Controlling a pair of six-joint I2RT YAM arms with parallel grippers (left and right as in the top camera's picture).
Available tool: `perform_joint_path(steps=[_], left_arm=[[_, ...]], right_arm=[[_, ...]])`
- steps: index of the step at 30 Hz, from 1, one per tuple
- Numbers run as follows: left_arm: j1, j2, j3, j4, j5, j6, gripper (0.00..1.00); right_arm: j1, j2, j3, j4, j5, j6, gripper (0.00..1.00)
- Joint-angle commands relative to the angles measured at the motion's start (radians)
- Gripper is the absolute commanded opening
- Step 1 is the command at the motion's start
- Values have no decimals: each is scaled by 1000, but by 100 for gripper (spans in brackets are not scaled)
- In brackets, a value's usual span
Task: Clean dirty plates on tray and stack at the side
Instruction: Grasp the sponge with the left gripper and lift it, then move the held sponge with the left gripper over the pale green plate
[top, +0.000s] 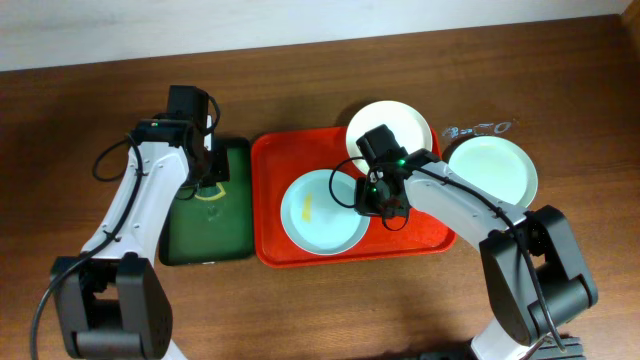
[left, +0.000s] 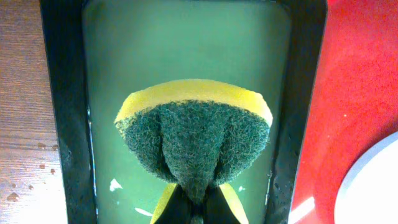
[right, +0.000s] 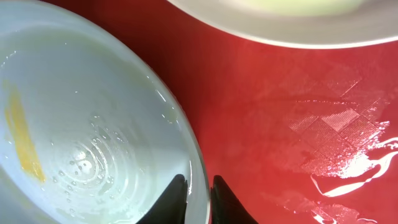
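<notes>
Seemingly the scrubbing step: right tool (right: 196, 198) nearly closed around the rim of the smeared mint plate (right: 81, 124) inside the tray (right: 280, 124); left tool (left: 193, 208) pinches the sponge (left: 196, 134) just left of the tray. Next, carry the sponge onto the yellow smear (right: 22, 140)

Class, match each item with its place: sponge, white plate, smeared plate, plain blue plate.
Items: 1 sponge; 2 white plate; 3 smeared plate; 4 plain blue plate.
Places: A on the table, right of the red tray; B pinched in the left jaws over the green tray; C at the red tray's far edge; D in the red tray, rim between the right jaws.
Pairs: 1-B, 2-C, 3-D, 4-A.
</notes>
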Motion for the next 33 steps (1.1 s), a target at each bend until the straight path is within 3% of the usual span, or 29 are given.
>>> perform_joint_path(steps=[1, 7, 9, 12, 14, 24, 33], left_arm=[[-2, -19, 14, -1, -14, 13, 0], [-2, -19, 14, -1, -14, 13, 0], [-2, -19, 14, -1, -14, 13, 0], [-2, -19, 13, -1, -14, 13, 0], [-2, -19, 14, -1, -14, 13, 0], [-2, -19, 14, 2, -14, 14, 0], [-2, -19, 13, -1, -6, 13, 0]], right_arm=[[5, 1, 5, 3, 21, 2, 24], [5, 34, 4, 7, 20, 2, 22], [5, 37, 4, 7, 20, 2, 11], [5, 37, 4, 5, 19, 2, 11], [5, 40, 4, 2, 18, 2, 4], [5, 45, 4, 34, -67, 3, 4], [5, 45, 4, 67, -29, 2, 4]])
